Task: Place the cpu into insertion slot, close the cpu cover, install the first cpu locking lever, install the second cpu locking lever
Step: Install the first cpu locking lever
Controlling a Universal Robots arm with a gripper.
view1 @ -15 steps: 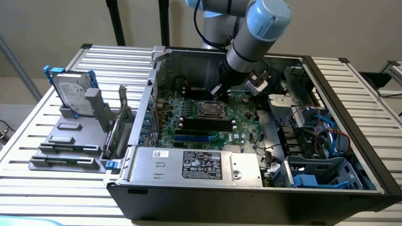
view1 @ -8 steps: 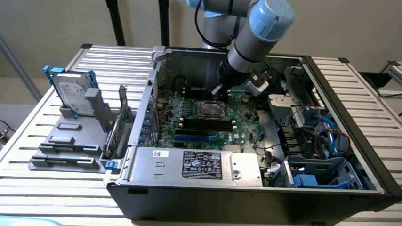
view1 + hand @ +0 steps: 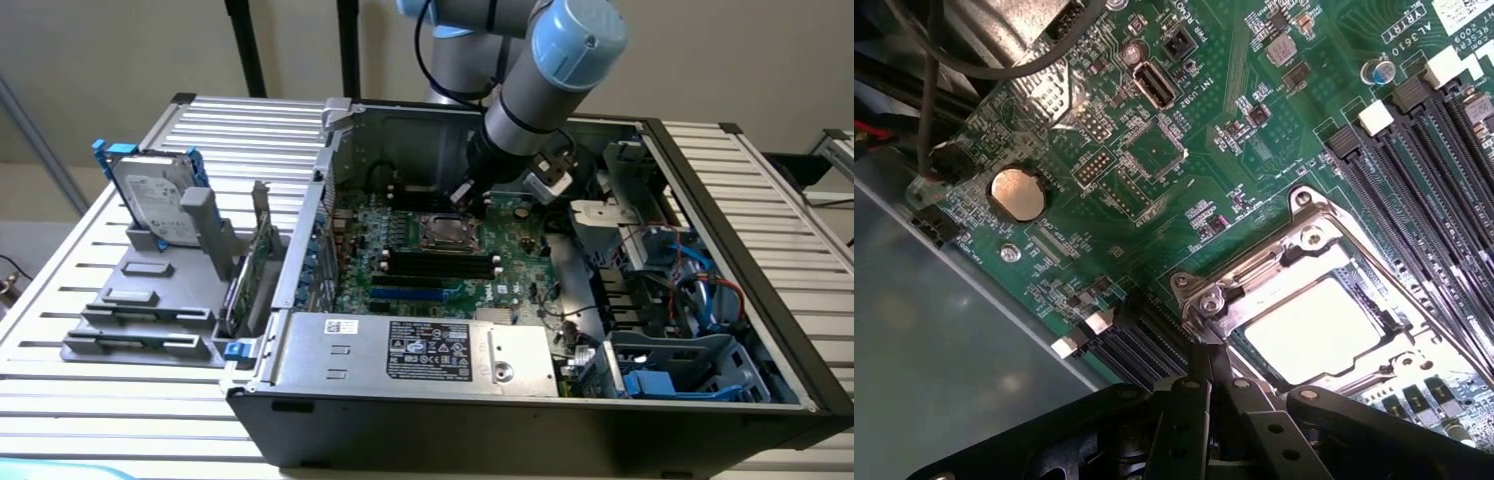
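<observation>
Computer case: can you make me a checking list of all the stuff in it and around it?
Surface: slatted metal table; the open computer case lies on it, with a green board inside.
Job's things: chip sits in the socket; silver cover looks to lie down around it.
Clutter: hard drive in a grey stand beside the case, on the exterior view's left.
Grippers: gripper shut, nothing seen in it, tip close to the cover's corner.
Cables: black cable by the board's edge; blue and red wires on the exterior view's right.
Surroundings: plain wall, black poles behind.
</observation>
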